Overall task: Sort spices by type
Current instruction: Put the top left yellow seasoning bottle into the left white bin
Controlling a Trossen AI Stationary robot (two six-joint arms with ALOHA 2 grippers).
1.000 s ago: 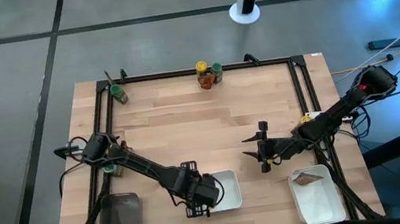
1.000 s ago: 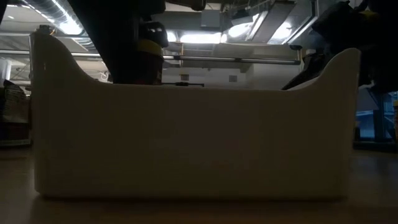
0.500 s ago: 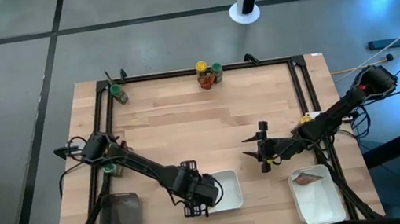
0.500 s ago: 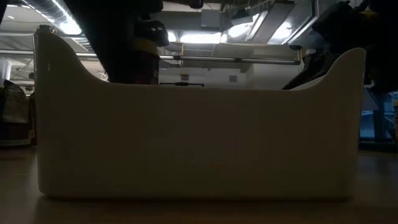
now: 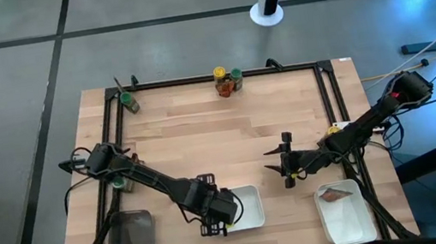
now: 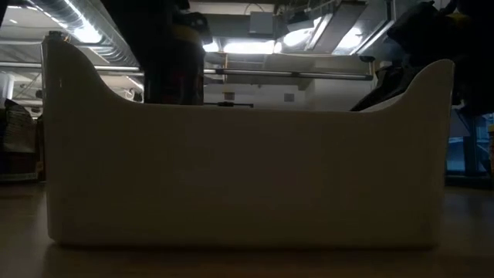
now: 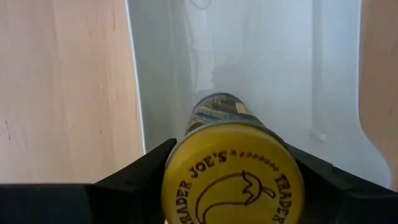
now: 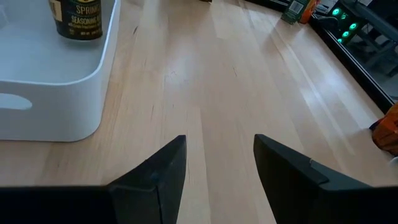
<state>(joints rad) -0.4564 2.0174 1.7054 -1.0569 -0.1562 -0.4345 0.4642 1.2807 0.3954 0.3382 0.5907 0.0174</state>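
My left gripper (image 5: 220, 208) (image 7: 230, 152) is shut on a yellow-capped spice jar (image 7: 233, 180) above the left end of a white tray (image 5: 250, 208) (image 6: 247, 177). The jar (image 6: 185, 66) (image 8: 79, 15) stands upright with its lower part inside the tray (image 8: 56, 93). My right gripper (image 5: 280, 163) (image 8: 219, 142) is open over bare wood to the right of that tray. At the far edge stand a yellow-capped jar (image 5: 219, 73), a green-capped jar (image 5: 236, 75) and a red-orange packet (image 5: 224, 89). Another green-capped jar (image 5: 127, 102) is in the far left corner. My left gripper pinches the jar by its yellow cap (image 7: 186, 180), one finger (image 7: 146, 168) on each side. The fingers come from above, pointing down. The jar hangs upright below them with its base down in the tray. I cannot tell whether the base touches the tray floor.
A second white tray (image 5: 350, 222) at the near right holds a red-orange packet (image 5: 333, 195). A dark translucent bin (image 5: 130, 239) sits at the near left. A green-capped jar (image 5: 120, 185) stands by the left arm's base. A black frame edges the table.
In the low view the yellow-capped jar shows higher above the tray wall than a second ago, so my left gripper has risen with it. The white tray has slid slightly toward the table's right.
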